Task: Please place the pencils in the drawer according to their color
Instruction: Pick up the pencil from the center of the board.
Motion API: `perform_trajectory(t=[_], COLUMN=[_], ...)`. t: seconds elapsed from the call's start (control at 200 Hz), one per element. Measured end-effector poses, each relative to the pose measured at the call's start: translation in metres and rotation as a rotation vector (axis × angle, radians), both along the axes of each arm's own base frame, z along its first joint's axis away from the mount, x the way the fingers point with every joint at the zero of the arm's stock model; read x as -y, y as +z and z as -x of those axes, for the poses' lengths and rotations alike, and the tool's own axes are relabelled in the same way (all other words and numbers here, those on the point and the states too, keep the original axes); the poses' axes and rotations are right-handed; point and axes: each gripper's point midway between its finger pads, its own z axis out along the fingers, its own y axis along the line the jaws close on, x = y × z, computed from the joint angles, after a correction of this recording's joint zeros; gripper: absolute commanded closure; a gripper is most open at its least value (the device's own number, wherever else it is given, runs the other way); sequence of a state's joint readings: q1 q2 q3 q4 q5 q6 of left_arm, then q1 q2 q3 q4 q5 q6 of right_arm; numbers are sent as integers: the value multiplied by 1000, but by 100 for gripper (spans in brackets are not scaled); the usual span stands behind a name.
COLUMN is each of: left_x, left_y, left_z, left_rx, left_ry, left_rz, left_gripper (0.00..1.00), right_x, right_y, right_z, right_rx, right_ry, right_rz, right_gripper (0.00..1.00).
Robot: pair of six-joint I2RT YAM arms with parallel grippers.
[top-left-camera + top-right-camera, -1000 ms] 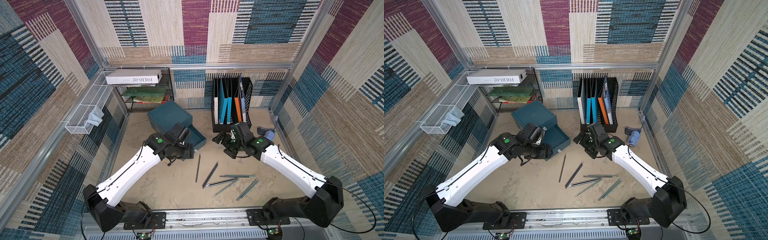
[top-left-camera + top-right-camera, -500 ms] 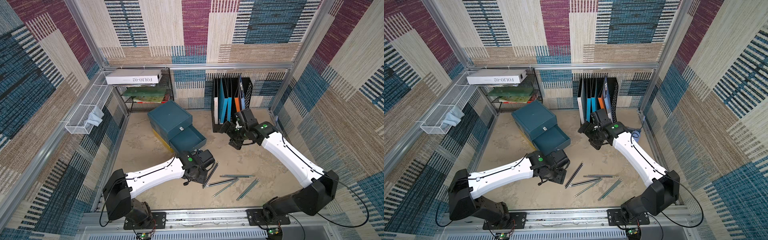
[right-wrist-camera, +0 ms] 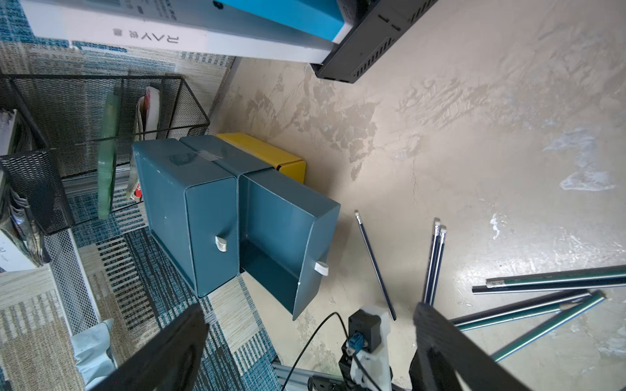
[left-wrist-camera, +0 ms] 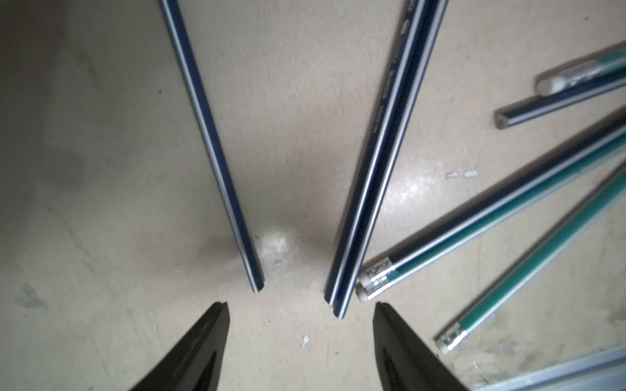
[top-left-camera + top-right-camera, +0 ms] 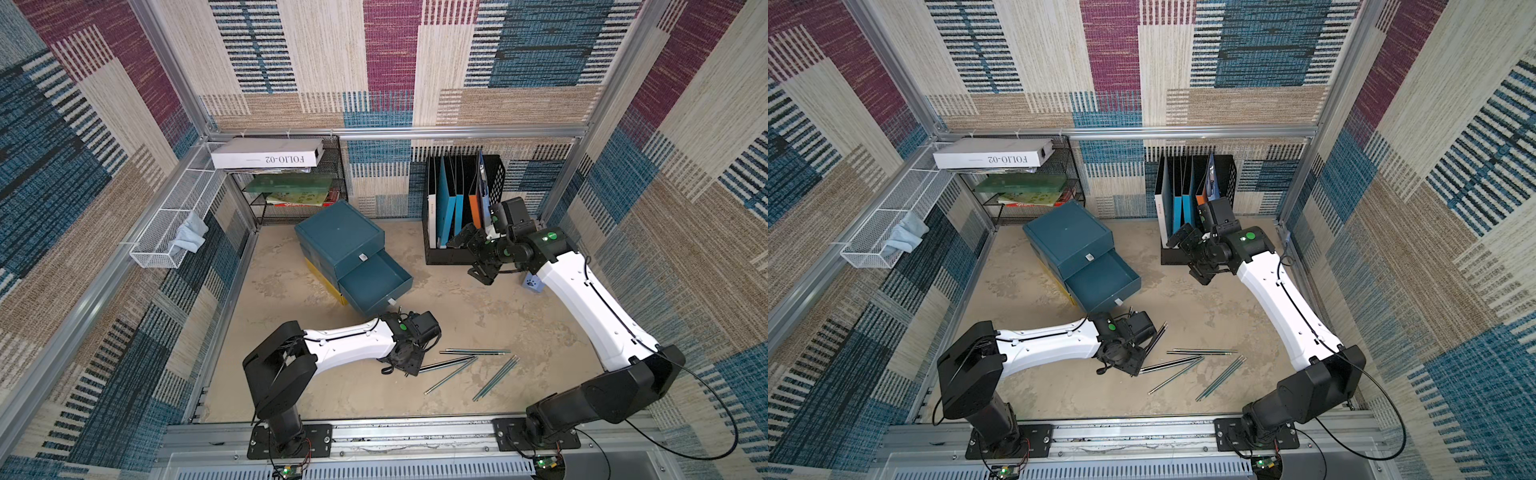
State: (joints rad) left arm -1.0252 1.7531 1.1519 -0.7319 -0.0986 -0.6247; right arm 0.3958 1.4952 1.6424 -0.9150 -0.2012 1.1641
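Several pencils lie loose on the beige table near its front: dark ones [image 4: 216, 152] and teal ones [image 4: 491, 210], seen in both top views [image 5: 473, 352] [image 5: 1200, 352]. My left gripper [image 4: 299, 304] hangs low and open just short of the ends of a single dark pencil and a dark pair [image 4: 379, 169], holding nothing. The teal cabinet [image 5: 338, 232] has its middle drawer [image 5: 374, 282] [image 3: 271, 220] pulled out, and the part of its inside that shows is empty. My right gripper [image 5: 473, 255] [image 3: 311, 309] stands open and empty by the file holder.
A black file holder [image 5: 461, 208] with folders stands at the back right. A wire rack [image 5: 291, 187] under a white box [image 5: 268, 153] fills the back left. A mesh basket [image 5: 166, 232] hangs on the left wall. A small blue object [image 5: 533, 284] sits beside my right arm.
My left arm has swung from the drawer down to the pencils at the front. My right arm has drawn back toward the file holder.
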Motion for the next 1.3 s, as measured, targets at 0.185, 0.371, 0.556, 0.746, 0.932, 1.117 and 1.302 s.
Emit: perform_trajectory(t=[0.185,0.371,0.556,0.746,0.932,1.117,1.302], left_x=[-12,-14,-13,-14,-13,-16,-17], left_y=[-15,-21,-24,-26,-29,-31,-32], left_z=[-23,-42,-49,-54,-56,-55,-54], left_rx=[2,10,-6,-5,-7,-10,-9], left_ry=[65,89,98,104,107,108,109], left_rz=[-7,-3,4,5,1,-6,-10], left_gripper=[30,31,43,63,75,82,96], right_x=[6,5,9,10,11,10,10], right_y=[-2,-6,-14,-9,-2,-12,-37], right_z=[-7,-12,-16,-20,-20,-15,-1], right_rx=[-10,-15,-26,-2,34,36,2], right_ry=[-14,-9,-12,-8,-3,17,37], right_rz=[-14,-33,-56,-88,-117,-131,-130], right_gripper=[1,1,1,1,1,1,1])
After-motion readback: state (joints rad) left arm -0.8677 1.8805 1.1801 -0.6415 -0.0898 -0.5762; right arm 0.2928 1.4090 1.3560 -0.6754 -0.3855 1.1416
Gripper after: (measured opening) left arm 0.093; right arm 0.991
